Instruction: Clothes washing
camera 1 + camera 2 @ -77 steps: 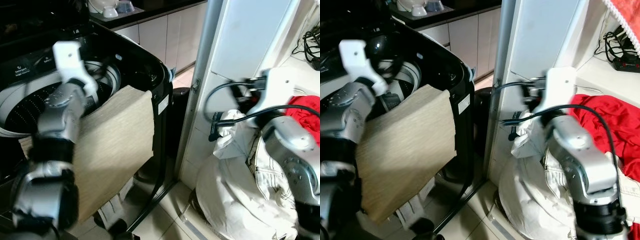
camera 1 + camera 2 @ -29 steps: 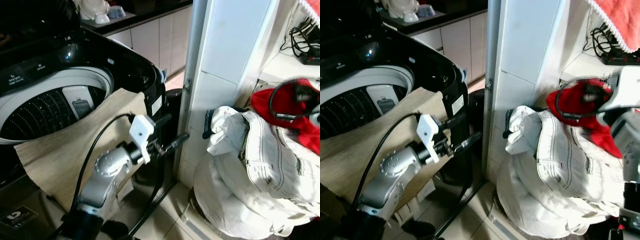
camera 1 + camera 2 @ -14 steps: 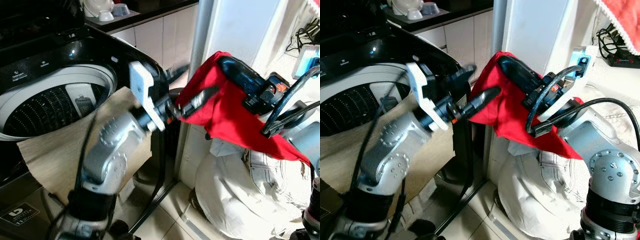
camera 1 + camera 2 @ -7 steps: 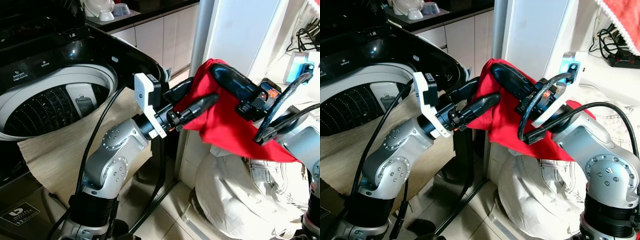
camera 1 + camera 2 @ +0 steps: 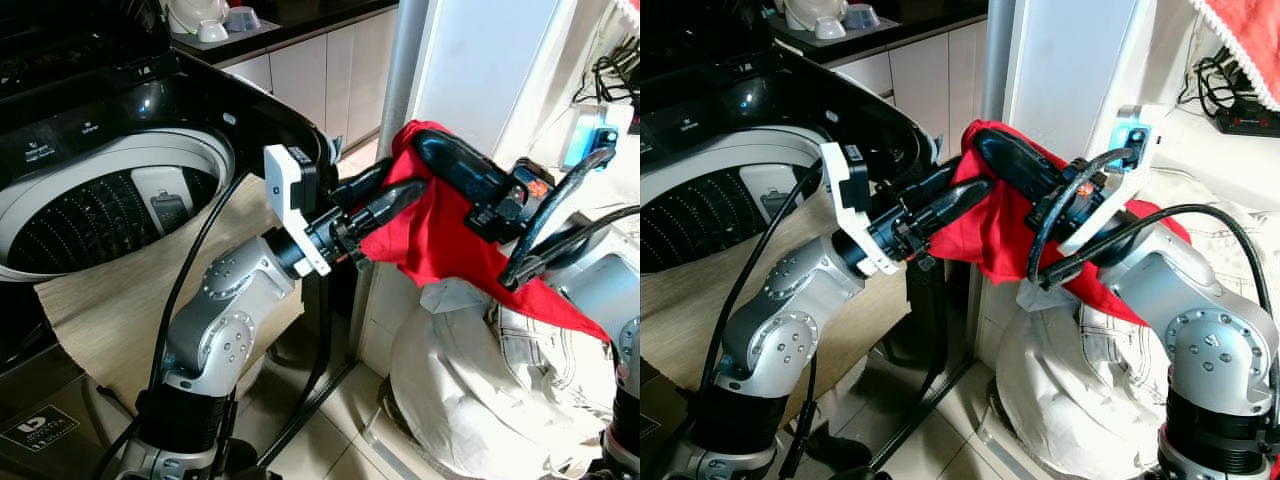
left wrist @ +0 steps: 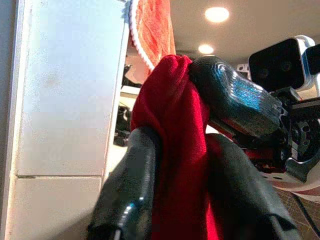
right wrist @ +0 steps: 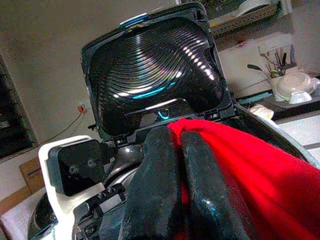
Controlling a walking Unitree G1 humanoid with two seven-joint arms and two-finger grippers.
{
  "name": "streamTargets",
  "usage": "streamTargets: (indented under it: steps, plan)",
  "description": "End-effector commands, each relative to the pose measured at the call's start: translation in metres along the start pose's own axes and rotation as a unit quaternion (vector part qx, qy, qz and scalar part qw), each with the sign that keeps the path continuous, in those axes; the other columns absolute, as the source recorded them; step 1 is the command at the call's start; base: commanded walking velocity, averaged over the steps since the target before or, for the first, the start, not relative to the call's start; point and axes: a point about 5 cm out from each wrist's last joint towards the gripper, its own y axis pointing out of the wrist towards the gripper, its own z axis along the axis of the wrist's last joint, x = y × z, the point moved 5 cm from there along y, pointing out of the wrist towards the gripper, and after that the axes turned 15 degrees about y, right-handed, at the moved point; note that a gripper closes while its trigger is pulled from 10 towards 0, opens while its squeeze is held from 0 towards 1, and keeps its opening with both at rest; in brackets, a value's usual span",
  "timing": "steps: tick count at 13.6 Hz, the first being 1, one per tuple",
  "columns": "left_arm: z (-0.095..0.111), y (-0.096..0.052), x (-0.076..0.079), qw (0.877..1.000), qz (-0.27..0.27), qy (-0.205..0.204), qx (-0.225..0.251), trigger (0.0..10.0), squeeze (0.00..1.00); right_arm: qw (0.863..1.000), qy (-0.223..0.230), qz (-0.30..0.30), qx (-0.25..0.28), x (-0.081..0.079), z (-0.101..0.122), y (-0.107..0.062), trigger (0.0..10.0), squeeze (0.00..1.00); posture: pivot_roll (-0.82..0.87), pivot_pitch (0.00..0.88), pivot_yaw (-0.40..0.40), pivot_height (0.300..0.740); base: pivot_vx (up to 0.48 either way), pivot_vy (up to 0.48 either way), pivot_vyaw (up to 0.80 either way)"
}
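Red cloth (image 5: 440,235) hangs in mid-air between the robot's two arms, in front of a white pillar (image 5: 470,90) and just to the right of the washing machine. On the far left stands the black top-loading washing machine (image 5: 150,110) with its lid raised and its round drum (image 5: 90,215) open. A beige mat (image 5: 130,300) is draped over the machine's front edge. From the lower left, the left gripper (image 5: 385,200) reaches up and rightward; its two black fingers (image 6: 135,185) sit on either side of a fold of the cloth, still open around it. Coming from the right, the right gripper (image 5: 995,155) meets the cloth at its top, its fingers (image 7: 160,185) pressed together with the red fabric pinched between them. The cloth trails down and to the right from there. Below it, on the floor at the right, sits a heap of white laundry (image 5: 480,380) with dark stitching.
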Motion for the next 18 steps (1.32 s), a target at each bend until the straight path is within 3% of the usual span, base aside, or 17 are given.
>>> streamTargets:
  steps: [1, 4, 5, 6, 7, 9, 10, 11, 12, 13, 14, 15, 16, 17, 18]
  plan:
    - [0.003, -0.001, 0.001, 1.000, -0.004, -0.003, 0.005, 0.0, 0.00, 1.000, -0.021, 0.012, 0.002, -0.008, 0.004, 0.002, 0.0, 0.00, -0.17, 0.000, 0.030, 0.740, 0.000, 0.000, 0.00]
    - [0.003, -0.002, 0.001, 1.000, -0.004, -0.005, 0.007, 0.0, 0.00, 1.000, -0.024, 0.012, 0.002, -0.008, 0.005, 0.002, 0.0, 0.00, -0.17, 0.000, 0.030, 0.740, 0.000, 0.000, 0.00]
    - [0.004, -0.002, -0.002, 1.000, 0.004, 0.000, 0.008, 0.0, 0.00, 1.000, -0.027, 0.010, 0.001, -0.008, 0.005, 0.002, 0.9, 0.00, -0.17, 0.000, 0.031, 0.740, 0.000, 0.000, 0.00]
    - [0.003, -0.003, -0.006, 1.000, 0.016, 0.005, 0.007, 0.0, 0.00, 1.000, -0.029, 0.011, 0.000, -0.008, 0.004, 0.002, 2.7, 0.00, -0.17, 0.000, 0.032, 0.740, 0.000, 0.000, 0.00]
    - [0.005, -0.004, -0.019, 0.998, 0.051, 0.018, 0.007, 0.0, 0.00, 1.000, -0.021, 0.021, -0.001, -0.011, 0.004, 0.001, 10.0, 1.00, -0.17, 0.000, 0.033, 0.740, 0.000, 0.000, 0.00]
    - [0.012, -0.007, -0.037, 0.994, 0.095, 0.045, 0.016, 0.0, 0.00, 0.999, -0.024, 0.033, -0.003, -0.016, 0.003, 0.000, 10.0, 1.00, -0.17, 0.000, 0.033, 0.740, 0.000, 0.000, 0.00]
    - [0.026, -0.012, -0.063, 0.984, 0.157, 0.083, 0.026, 0.0, 0.00, 0.999, -0.041, 0.019, -0.012, -0.012, 0.001, 0.001, 10.0, 0.04, -0.17, 0.000, 0.033, 0.740, 0.000, 0.000, 0.00]
    - [0.039, -0.017, -0.085, 0.972, 0.200, 0.119, 0.029, 0.0, 0.00, 0.999, -0.044, 0.020, -0.015, -0.013, 0.000, 0.001, 10.0, 0.00, -0.17, 0.000, 0.032, 0.740, 0.000, 0.000, 0.00]
    - [0.077, -0.029, -0.125, 0.937, 0.277, 0.209, 0.037, 0.0, 0.00, 0.998, -0.053, 0.021, -0.022, -0.014, -0.003, 0.002, 10.0, 0.00, -0.17, 0.000, 0.032, 0.740, 0.000, 0.000, 0.00]
    - [0.139, -0.045, -0.160, 0.880, 0.350, 0.312, 0.071, 0.0, 0.00, 0.997, -0.065, 0.015, -0.029, -0.012, -0.006, 0.003, 10.0, 0.00, -0.16, 0.000, 0.035, 0.740, 0.000, 0.000, 0.00]
    - [0.187, -0.058, -0.178, 0.828, 0.396, 0.387, 0.089, 0.0, 0.00, 0.997, -0.072, 0.010, -0.029, -0.011, -0.008, 0.006, 10.0, 0.00, -0.17, 0.000, 0.041, 0.740, 0.000, 0.000, 0.00]
    - [0.188, -0.065, -0.186, 0.809, 0.411, 0.416, 0.063, 0.0, 0.00, 0.996, -0.077, 0.008, -0.037, -0.011, -0.012, 0.007, 10.0, 0.00, -0.17, 0.000, 0.044, 0.740, 0.000, 0.000, 0.00]
    - [0.179, -0.071, -0.194, 0.806, 0.423, 0.413, 0.037, 0.0, 0.00, 0.994, -0.089, 0.004, -0.059, -0.010, -0.020, 0.007, 10.0, 0.00, -0.17, 0.000, 0.046, 0.740, 0.000, 0.000, 0.00]
    - [0.155, -0.079, -0.208, 0.801, 0.443, 0.401, -0.024, 0.0, 0.00, 0.988, -0.113, -0.010, -0.105, -0.006, -0.036, 0.006, 10.0, 0.00, -0.17, 0.000, 0.046, 0.740, 0.000, 0.000, 0.00]
    - [0.093, -0.096, -0.229, 0.797, 0.453, 0.361, -0.171, 10.0, 0.00, 0.975, -0.146, -0.033, -0.162, 0.003, -0.056, 0.005, 10.0, 0.00, -0.17, 0.000, 0.043, 0.740, 0.000, 0.000, 0.00]
